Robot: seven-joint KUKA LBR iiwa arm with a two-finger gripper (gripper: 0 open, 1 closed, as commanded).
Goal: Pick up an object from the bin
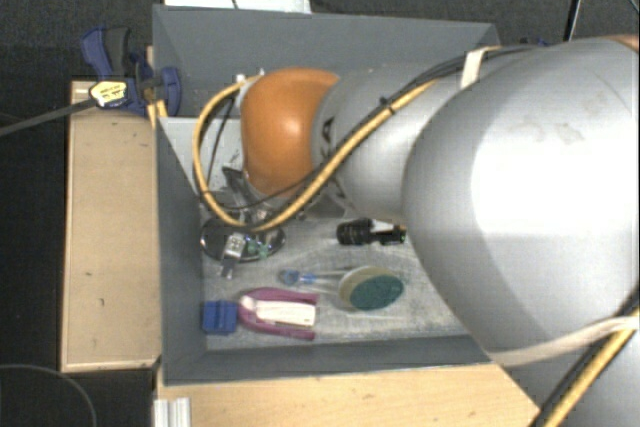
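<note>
Grey bin sat on light wooden boards, with its inner floor pale and speckled. I came in from the right, and my arm covered most of the bin's right side. My orange cover hung over the back left part of the floor, with a yellow cable looped around it. My gripper was low at the left of the floor, close to the left wall. I could not tell how wide it stood or whether it had hold of anything. A dark round shape lay right under it, and I could not tell if that was a loose thing or part of me. Nearest loose things: a black cylinder lay to the gripper's right, apart from it. A blue pen lay just in front, with a round pad with a teal middle touching its right end. A purple case with a white top lay along the front wall. A blue block sat just beside its left end, in the front left corner
</note>
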